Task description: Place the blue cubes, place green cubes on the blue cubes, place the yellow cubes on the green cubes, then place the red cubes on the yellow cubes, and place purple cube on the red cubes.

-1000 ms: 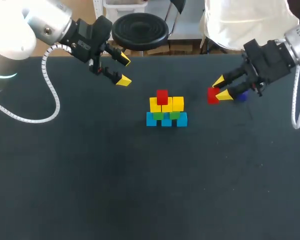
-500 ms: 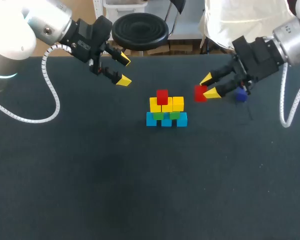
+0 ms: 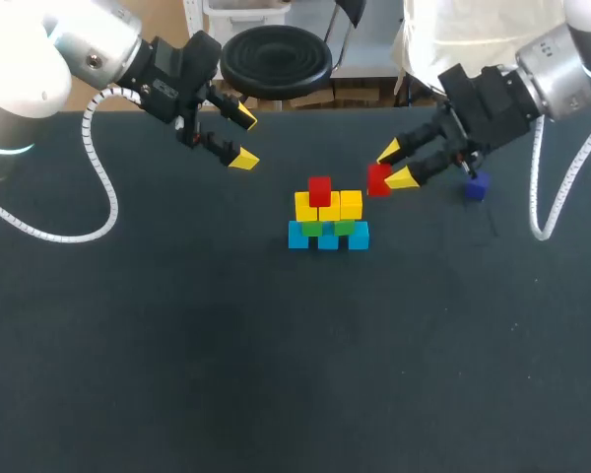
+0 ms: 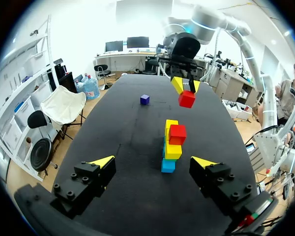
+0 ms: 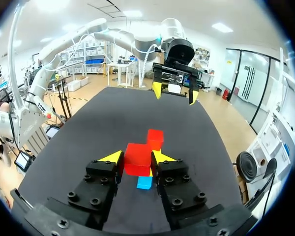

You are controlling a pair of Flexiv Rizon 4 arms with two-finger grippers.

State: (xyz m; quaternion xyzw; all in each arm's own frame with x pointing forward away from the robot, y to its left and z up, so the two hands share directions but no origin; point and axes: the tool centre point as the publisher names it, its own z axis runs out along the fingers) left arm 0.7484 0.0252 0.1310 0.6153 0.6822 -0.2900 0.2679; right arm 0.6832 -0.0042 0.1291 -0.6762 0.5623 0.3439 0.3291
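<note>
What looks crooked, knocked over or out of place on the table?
Nothing stands out. The stack stands square, one red cube on top; the right gripper holds a second red cube near it, and the purple cube sits apart on the table.

The right gripper (image 3: 393,167), clamped on a red cube (image 3: 378,179), now sits closer to the stack of cubes (image 3: 328,222) than a second ago, leaving the purple cube (image 3: 476,186) farther behind it.
</note>
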